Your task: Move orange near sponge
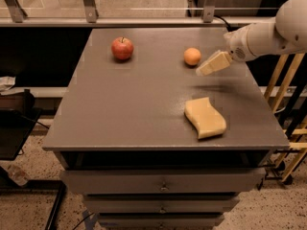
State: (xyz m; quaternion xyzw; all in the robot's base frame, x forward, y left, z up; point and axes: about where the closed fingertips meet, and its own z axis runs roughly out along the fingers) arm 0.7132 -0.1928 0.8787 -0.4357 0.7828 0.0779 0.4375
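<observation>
Pale gripper (205, 69) over the gray table (120, 109), just right of the orange (192, 56). Wide or narrow? Cannot tell. Orange near the back of the table, well apart from the yellow sponge (205, 117) by the front edge. Red apple (122, 48) at the back left.
</observation>
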